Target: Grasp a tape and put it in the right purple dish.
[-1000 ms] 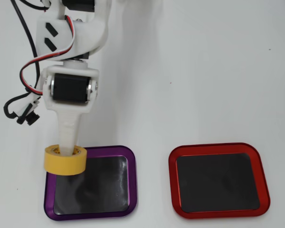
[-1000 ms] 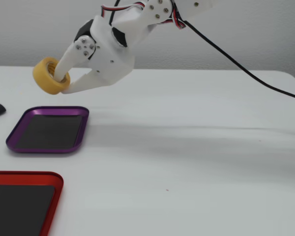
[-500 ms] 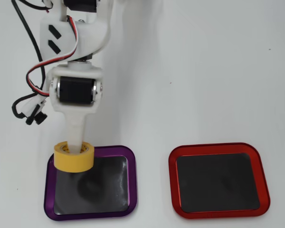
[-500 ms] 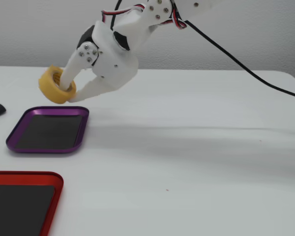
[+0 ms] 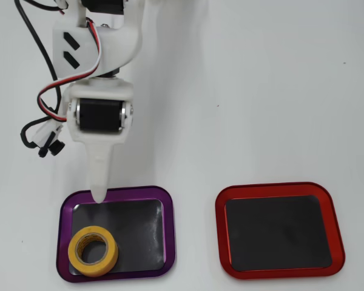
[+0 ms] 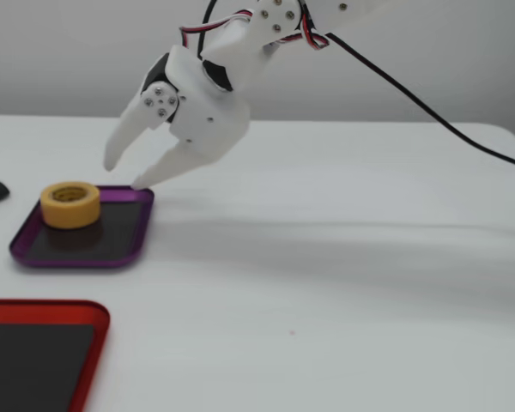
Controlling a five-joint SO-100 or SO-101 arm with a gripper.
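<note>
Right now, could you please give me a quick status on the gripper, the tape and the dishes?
Gripper open, empty, above the purple dish's far rim. Yellow tape roll lying flat inside that dish. Red dish empty. Nothing in the way.

In the fixed view the red tray (image 6: 43, 314) is cut off by the bottom and left edges.

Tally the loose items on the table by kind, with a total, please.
Tape roll: 1, the yellow tape lying in the purple dish
Dishes: 2, the purple dish and the empty red dish
Total: 3
The gripper is open, holding nothing.
</note>
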